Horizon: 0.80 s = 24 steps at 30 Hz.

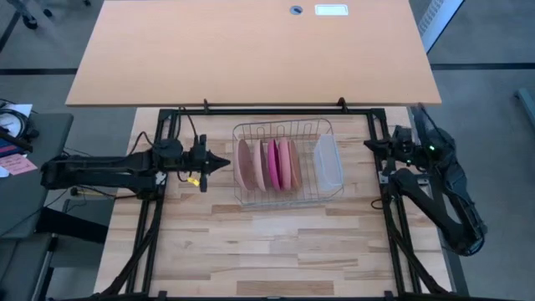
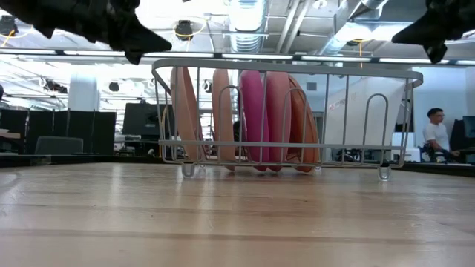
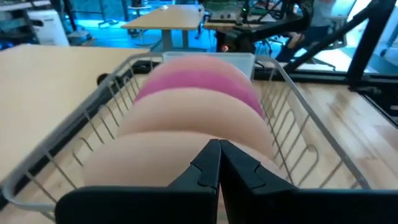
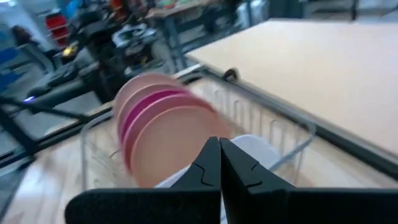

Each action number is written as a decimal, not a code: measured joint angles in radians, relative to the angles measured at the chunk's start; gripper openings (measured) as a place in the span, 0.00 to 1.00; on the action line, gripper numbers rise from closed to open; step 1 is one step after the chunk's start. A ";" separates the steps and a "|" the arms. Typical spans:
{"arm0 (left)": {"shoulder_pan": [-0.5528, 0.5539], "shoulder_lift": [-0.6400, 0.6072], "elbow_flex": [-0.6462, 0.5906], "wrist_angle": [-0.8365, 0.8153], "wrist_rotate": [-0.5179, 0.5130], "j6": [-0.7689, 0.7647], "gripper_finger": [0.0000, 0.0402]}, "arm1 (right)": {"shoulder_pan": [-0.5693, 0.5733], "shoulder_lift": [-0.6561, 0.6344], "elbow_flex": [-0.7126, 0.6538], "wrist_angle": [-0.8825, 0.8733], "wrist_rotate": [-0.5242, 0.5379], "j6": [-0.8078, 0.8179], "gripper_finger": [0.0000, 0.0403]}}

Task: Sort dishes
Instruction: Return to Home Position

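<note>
Between left claw (image 1: pixel 224 164) and right claw (image 1: pixel 369 146) — upright plates (image 1: pixel 267 165).

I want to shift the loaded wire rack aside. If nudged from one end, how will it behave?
It would probably slide rather than tip: the wire rack is low and wide. It looks light, being thin open wire. The plates stand on edge inside, so a sharp jolt may rattle or lean them.

Light wooden table (image 1: pixel 251 242) made of joined planks. A wire rack (image 1: pixel 282 125) stands directly on it, midway between the left and right edges and close to the far edge, its feet resting on the wood.
</note>
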 joint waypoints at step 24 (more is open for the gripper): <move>-0.352 0.015 -0.079 0.202 -0.188 0.047 0.00 | 0.028 -0.123 -0.290 0.670 0.048 0.173 0.00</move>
